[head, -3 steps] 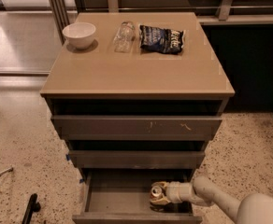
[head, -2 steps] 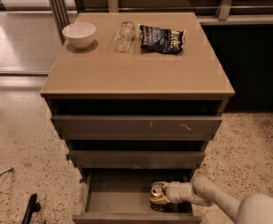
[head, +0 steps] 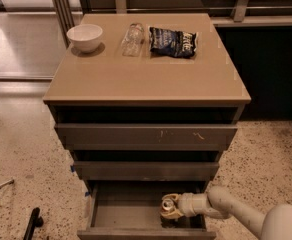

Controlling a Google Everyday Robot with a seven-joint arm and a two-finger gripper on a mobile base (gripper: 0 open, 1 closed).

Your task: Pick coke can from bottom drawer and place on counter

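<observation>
The bottom drawer [head: 121, 214] is pulled open below the two other grey drawers. The coke can [head: 168, 203] stands in its right half, with only its silver top and a bit of dark side showing. My gripper [head: 169, 208] reaches into the drawer from the right, and its pale fingers [head: 172, 214] are closed around the can. The can rests low in the drawer. The tan counter [head: 146, 74] tops the cabinet.
On the counter's far edge are a white bowl [head: 85, 36], a clear plastic bottle [head: 132, 38] lying down and a dark chip bag [head: 174, 41]. The middle drawer [head: 146, 170] overhangs the bottom one. Speckled floor lies on both sides.
</observation>
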